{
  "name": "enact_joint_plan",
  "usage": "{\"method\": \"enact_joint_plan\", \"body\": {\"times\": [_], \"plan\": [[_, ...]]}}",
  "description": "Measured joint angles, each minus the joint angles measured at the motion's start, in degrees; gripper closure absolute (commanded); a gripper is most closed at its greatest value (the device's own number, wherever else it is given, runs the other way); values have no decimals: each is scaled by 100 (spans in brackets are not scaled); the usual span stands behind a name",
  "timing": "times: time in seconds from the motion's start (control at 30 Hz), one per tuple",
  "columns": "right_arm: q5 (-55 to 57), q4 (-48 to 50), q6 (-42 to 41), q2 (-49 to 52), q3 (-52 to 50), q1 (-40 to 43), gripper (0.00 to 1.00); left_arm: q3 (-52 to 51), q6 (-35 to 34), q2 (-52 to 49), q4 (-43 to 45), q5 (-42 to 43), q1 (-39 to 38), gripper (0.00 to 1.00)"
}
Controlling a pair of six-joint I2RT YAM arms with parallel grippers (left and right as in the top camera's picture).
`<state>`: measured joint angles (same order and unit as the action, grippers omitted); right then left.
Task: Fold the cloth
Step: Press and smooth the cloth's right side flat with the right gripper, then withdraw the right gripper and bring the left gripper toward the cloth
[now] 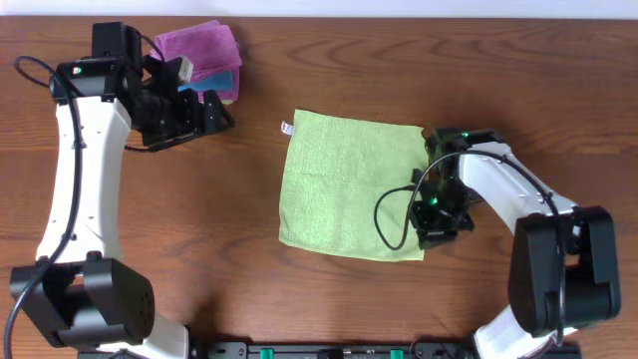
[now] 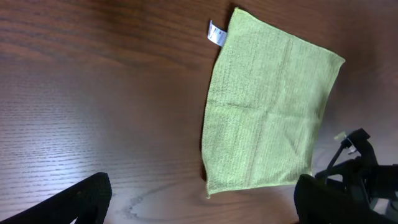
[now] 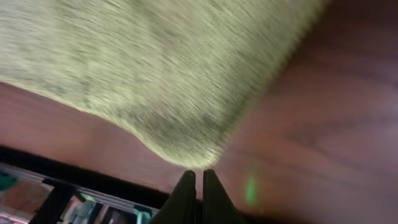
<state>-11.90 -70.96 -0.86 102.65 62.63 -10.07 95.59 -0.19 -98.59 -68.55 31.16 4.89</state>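
While the left hand point(image 1: 220, 112) gapes wide, the right hand point(image 3: 199, 180) starts to open above a corner of cloth point(image 1: 349, 184).

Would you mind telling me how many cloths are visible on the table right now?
4: the green cloth spread mid-table, and a purple cloth lying on a blue cloth and a yellow-green one by the left arm. The arm covers part of that pile, so more may be hidden.
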Motion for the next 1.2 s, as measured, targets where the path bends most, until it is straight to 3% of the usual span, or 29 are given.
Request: {"method": "enact_joint_plan", "body": {"times": [0.13, 0.17, 0.2, 0.53, 0.73, 0.93, 1.2], "plan": [[236, 59, -337, -66, -11, 0, 80, 0, 0, 0, 2, 0, 0, 5], [247, 107, -393, -114, -13, 0, 59, 0, 0, 0, -7, -2, 0, 5], [234, 197, -437, -240, -20, 0, 1, 0, -2, 0, -44, 0, 0, 5], [-435, 452, -468, -2535, -87, 9, 1, -50, -20, 341, -682, 101, 7, 5], [-835, 662, -597, -3536, -968, 151, 1, -1163, -28, 1335, -649, 415, 26, 5], [-1429, 1314, -1043, -4529, -2267, 481, 1, -2612, -334, 1836, 398, 1019, 26, 5], [-1742, 1989, -1836, -5025, -3082, 695, 1, -4395, -1189, 1832, 2371, 1681, -59, 5]]}}
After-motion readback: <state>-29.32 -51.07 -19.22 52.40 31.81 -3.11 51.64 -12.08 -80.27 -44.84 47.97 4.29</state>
